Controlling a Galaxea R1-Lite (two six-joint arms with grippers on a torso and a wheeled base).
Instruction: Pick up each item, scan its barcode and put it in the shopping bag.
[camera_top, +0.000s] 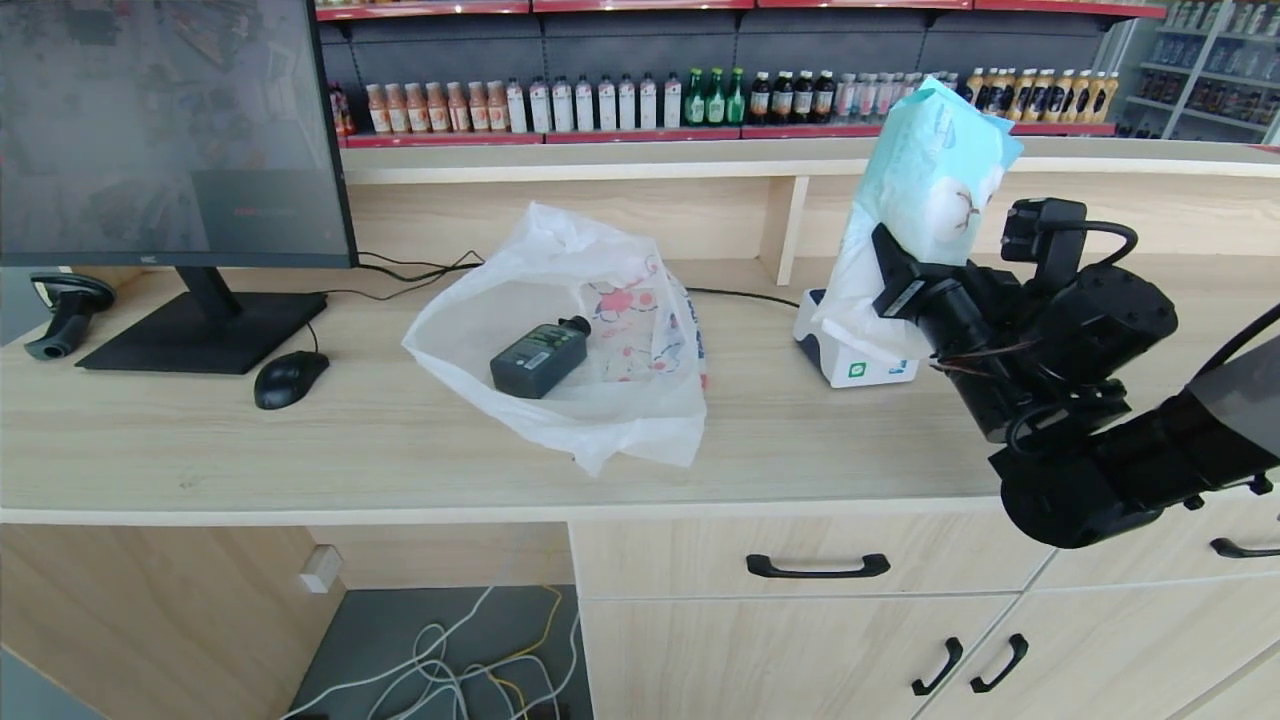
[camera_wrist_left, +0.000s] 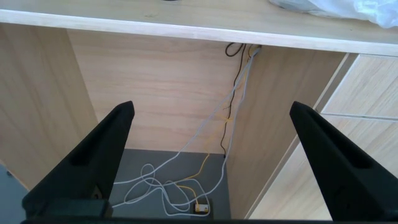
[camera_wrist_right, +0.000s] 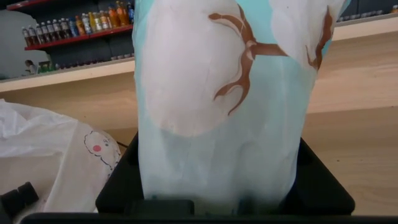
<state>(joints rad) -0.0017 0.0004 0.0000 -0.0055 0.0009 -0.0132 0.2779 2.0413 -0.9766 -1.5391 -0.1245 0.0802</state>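
Note:
My right gripper (camera_top: 893, 268) is shut on a light blue and white soft pack (camera_top: 925, 200), held upright just above the white barcode scanner box (camera_top: 850, 362) on the counter. The same pack (camera_wrist_right: 224, 99) rises between the gripper's dark fingers (camera_wrist_right: 320, 180) in the right wrist view. A translucent white shopping bag (camera_top: 570, 330) lies open at the counter's middle, with a dark grey bottle (camera_top: 538, 358) lying inside it. My left gripper (camera_wrist_left: 211, 155) hangs open just above counter height, in front of the open cabinet bay, with nothing between its fingers.
A monitor (camera_top: 170, 130) on a black stand, a black mouse (camera_top: 290, 378) and a handheld scanner (camera_top: 65, 312) occupy the counter's left part. A raised wooden ledge (camera_top: 600, 160) runs behind the counter. Drawers with black handles (camera_top: 817, 567) sit below; loose cables (camera_wrist_left: 180, 180) lie on the floor.

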